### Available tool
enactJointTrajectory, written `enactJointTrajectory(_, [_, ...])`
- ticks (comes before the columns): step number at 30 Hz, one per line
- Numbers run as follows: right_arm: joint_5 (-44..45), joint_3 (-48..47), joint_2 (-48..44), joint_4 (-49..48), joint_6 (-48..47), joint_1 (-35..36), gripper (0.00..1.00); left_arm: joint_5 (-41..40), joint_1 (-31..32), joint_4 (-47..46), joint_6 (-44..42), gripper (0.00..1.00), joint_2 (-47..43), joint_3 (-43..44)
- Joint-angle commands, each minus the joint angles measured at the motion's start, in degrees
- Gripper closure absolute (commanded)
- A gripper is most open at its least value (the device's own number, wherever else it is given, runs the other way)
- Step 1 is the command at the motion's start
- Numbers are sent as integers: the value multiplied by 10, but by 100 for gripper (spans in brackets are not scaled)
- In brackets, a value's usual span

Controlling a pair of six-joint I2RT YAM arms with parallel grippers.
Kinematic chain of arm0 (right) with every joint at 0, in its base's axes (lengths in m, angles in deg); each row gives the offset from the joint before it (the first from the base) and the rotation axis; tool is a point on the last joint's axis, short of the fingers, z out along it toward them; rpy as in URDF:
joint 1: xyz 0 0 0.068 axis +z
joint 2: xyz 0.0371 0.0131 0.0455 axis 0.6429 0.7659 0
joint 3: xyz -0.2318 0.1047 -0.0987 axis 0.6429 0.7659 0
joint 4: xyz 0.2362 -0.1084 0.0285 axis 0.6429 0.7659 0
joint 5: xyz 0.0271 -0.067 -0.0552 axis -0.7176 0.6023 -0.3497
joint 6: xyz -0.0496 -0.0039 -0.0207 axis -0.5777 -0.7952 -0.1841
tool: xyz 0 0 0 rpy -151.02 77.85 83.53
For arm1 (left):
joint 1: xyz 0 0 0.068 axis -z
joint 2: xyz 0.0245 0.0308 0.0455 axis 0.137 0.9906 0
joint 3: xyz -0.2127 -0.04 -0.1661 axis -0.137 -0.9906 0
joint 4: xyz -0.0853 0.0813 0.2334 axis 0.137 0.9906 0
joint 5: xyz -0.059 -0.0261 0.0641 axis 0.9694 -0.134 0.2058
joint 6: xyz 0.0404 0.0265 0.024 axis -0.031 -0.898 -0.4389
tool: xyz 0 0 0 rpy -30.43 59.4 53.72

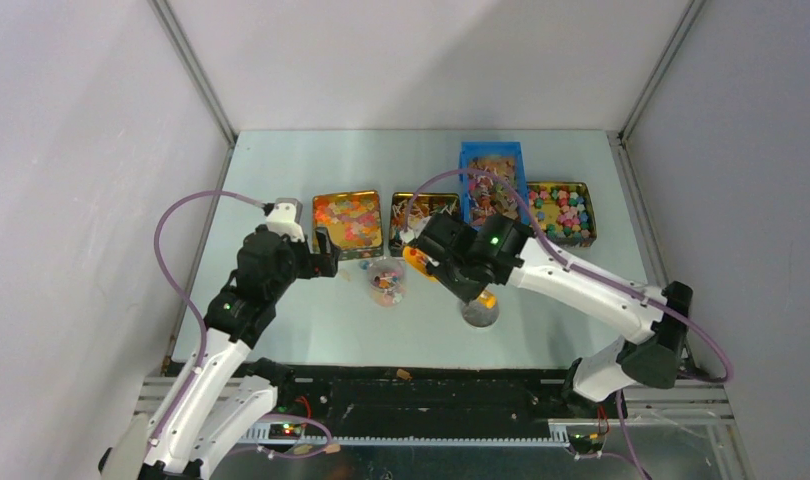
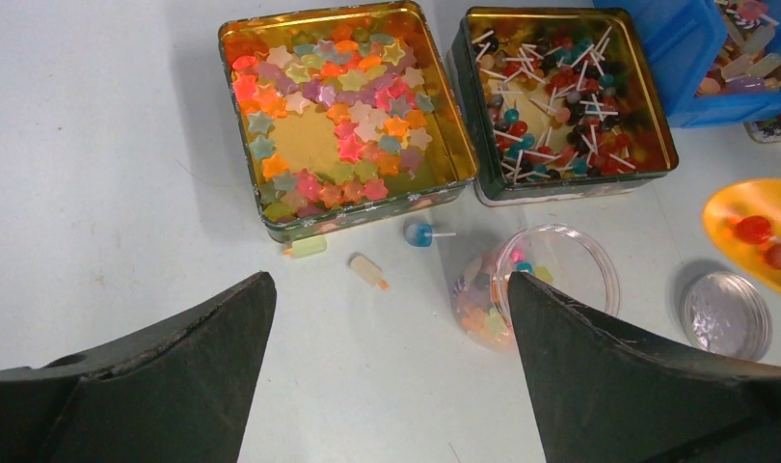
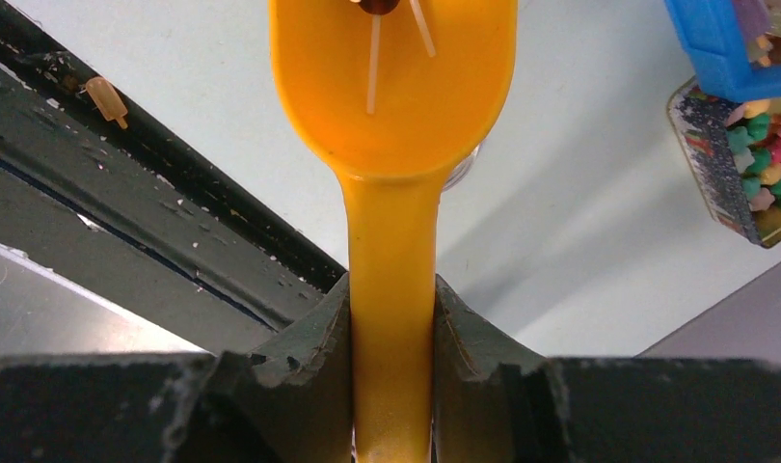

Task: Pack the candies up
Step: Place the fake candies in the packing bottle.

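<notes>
Our left jaws are spread wide with nothing between them, hanging over the pale grey worktop [image 2: 97, 145]. Straight ahead of their gap is a small clear round plastic jar [image 2: 579, 270] with a few mixed candies [image 2: 475, 313] inside. Three loose pieces lie on the worktop just beyond these jaws: a blue lollipop [image 2: 420, 233], a pale green block [image 2: 308, 246] and a small sweet on a stick [image 2: 369, 270]. Farther ahead, just beside each other, sit a square gold metal tin [image 2: 387, 204] of star-shaped jellies and a second gold tin [image 2: 560, 188] of white-stick lollipops. A blue plastic bin [image 2: 676, 48] of ice-pop-shaped pieces stands past that second tin's far corner.

Our right jaws pinch the handle of an orange plastic scoop [image 3: 391, 145], one finger pressed on each side. The bowl reaches out ahead of them and carries lollipops and red gummies. A round silver lid [image 2: 724, 313] lies flat on the worktop near the bowl. Off to one side ahead of the right jaws we see a fourth tin [image 3: 724, 174] of pastel sweets, just beside the blue bin.
</notes>
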Motion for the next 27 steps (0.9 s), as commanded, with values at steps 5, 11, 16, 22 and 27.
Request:
enactJointTrajectory(5, [-34, -28, 73, -7, -22, 14, 100, 2, 6, -10, -10, 2, -10, 14])
enactJointTrajectory(11, [-36, -74, 121, -1, -37, 23, 100, 2, 6, -10, -10, 2, -10, 13])
enactJointTrajectory(16, [-27, -117, 158, 23, -46, 28, 100, 1, 5, -10, -11, 2, -11, 13])
enactJointTrajectory(22, [-3, -164, 201, 72, -51, 33, 100, 1, 6, -10, -11, 2, -12, 14])
enactJointTrajectory(27, [44, -185, 228, 109, -47, 45, 100, 1, 6, -10, -11, 2, -12, 13])
